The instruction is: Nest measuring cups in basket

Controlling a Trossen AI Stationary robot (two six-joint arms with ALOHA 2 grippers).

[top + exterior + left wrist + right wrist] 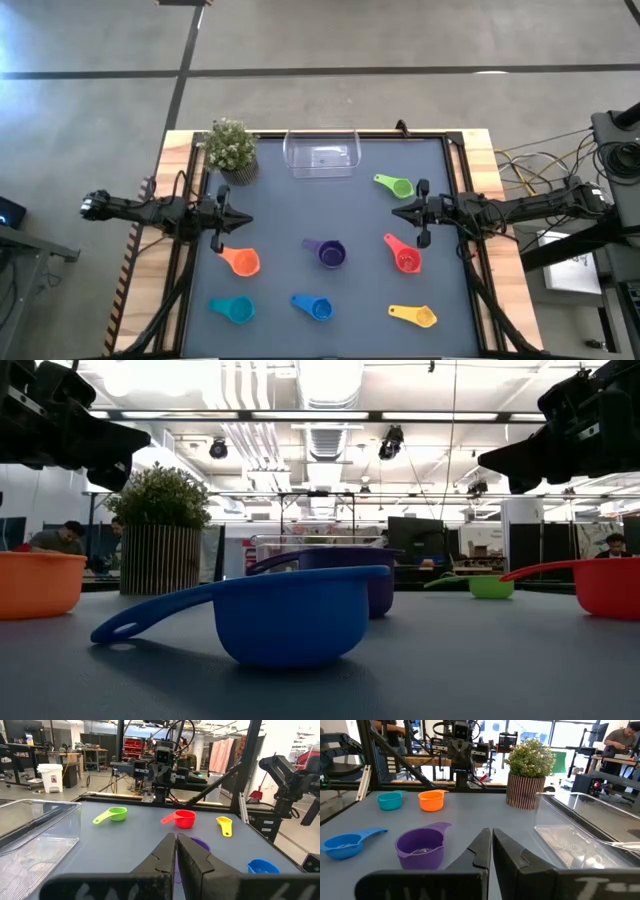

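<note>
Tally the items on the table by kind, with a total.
Measuring cups: 7: green, red, purple, orange, teal, blue, yellow
Basket: 1
Potted plant: 1
Total: 9

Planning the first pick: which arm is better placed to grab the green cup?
Right. The green cup lies just beyond the right gripper, near the basket; the left gripper hovers across the table by the orange cup.
</note>
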